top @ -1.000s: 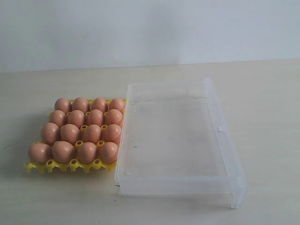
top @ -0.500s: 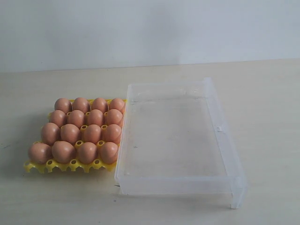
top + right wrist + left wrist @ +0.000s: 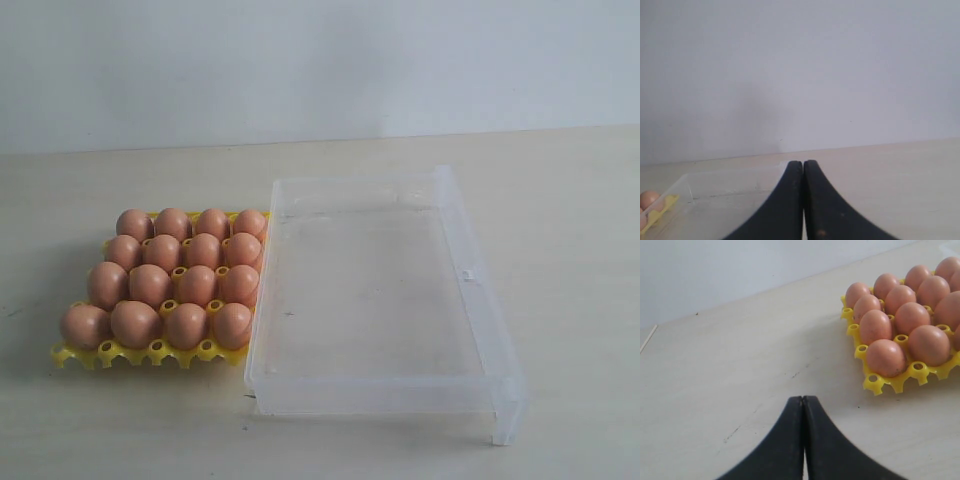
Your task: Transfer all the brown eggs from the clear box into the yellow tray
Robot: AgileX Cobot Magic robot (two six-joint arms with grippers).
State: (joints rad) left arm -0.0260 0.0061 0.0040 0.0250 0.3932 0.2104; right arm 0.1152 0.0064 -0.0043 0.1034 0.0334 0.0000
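left claw [image 3: 803, 399] clenched, empty — near yellow tray [image 3: 888, 385] | right claw [image 3: 803, 163] clenched, empty — facing clear box [image 3: 725, 183]

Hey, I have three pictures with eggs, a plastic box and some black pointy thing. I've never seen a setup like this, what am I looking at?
It is a two-armed robot at a table. One picture comes from a camera off the arms: sixteen brown eggs sit in a yellow tray, and the clear box beside it holds no eggs. The other two come from a camera on each wrist. The black wedge in each is that arm's end effector, its pincer: the left end effector faces the tray, the right end effector faces the box. Both are shut and hold nothing.
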